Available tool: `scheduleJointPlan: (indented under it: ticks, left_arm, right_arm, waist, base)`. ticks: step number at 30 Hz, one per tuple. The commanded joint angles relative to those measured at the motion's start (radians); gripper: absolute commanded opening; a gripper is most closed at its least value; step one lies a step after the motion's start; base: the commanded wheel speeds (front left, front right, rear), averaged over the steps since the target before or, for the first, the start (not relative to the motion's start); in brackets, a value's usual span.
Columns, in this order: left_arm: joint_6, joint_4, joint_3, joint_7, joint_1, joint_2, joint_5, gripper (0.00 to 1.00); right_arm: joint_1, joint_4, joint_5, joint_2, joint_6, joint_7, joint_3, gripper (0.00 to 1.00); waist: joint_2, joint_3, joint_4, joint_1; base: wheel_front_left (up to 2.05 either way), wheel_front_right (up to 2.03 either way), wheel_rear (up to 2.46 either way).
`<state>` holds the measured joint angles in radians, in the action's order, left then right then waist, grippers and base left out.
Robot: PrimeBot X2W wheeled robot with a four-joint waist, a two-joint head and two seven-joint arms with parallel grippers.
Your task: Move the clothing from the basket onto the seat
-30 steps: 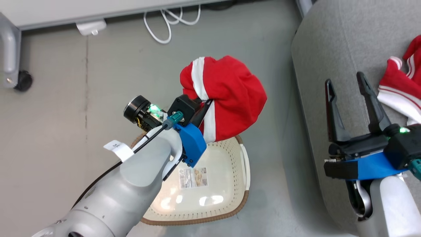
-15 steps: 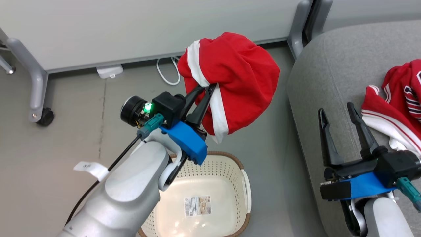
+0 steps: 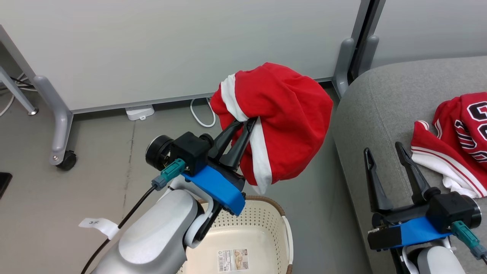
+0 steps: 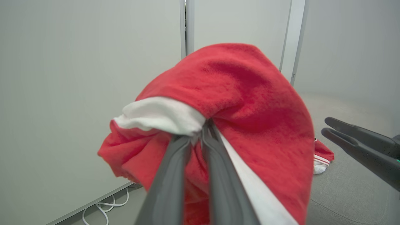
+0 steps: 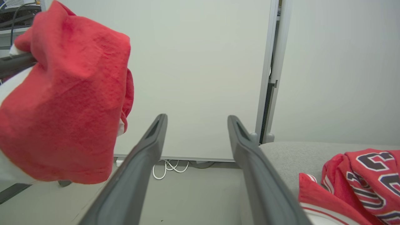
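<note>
Left fingers (image 3: pixel 237 150) pinch a red garment (image 3: pixel 289 121) aloft near the basket (image 3: pixel 262 219); right fingers (image 3: pixel 373 182) spread wide over the seat (image 3: pixel 380 106)

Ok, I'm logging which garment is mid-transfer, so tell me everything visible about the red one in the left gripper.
The red garment is soft, fleecy-looking fabric with a white stripe, bunched into a rounded bundle. It hangs in the air, clear of the basket and short of the seat, pinched between the shut fingers of the left gripper. Nothing else touches it.
</note>
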<state>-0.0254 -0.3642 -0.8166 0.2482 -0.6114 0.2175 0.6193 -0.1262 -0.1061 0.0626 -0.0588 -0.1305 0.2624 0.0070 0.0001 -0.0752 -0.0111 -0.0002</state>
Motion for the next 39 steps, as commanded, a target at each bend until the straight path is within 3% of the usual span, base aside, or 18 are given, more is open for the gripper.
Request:
scheduleJointPlan:
  ticks: [1,11,17,28,39]
  left_arm:
    - [0.009,0.014,0.001,-0.004,0.014,0.009,0.004,0.0]
    - [0.036,0.085,-0.011,-0.033,0.036,0.035,-0.002,0.0]
    - [0.044,0.103,-0.013,-0.039,0.036,0.044,-0.003,0.0]
    - [0.046,0.11,-0.024,-0.042,0.01,0.043,-0.007,0.0]
    - [0.033,0.101,-0.049,-0.041,-0.015,0.024,-0.015,0.0]
  right_arm:
    - [0.017,-0.001,0.006,0.004,-0.001,0.004,0.001,1.0]
    - [0.019,-0.002,0.03,0.002,-0.001,0.004,0.019,1.0]
    - [-0.012,-0.007,0.086,-0.033,-0.001,0.004,0.081,1.0]
    - [-0.138,-0.051,0.282,-0.233,-0.001,0.004,0.357,1.0]
    - [-0.311,-0.126,0.531,-0.372,-0.001,0.004,0.635,1.0]
  waist:
    - [-0.0001,0.002,0.001,0.0002]
    - [-0.0001,0.001,0.005,0.0002]
    - [-0.0001,-0.008,0.005,0.0002]
    - [-0.0001,-0.03,0.011,0.0002]
    - [-0.0001,-0.051,0.035,0.0002]
  base:
    - [0.0,0.0,0.0]
    - [0.0,0.0,0.0]
    - [0.0,0.0,0.0]
    - [0.0,0.0,0.0]
    - [0.0,0.0,0.0]
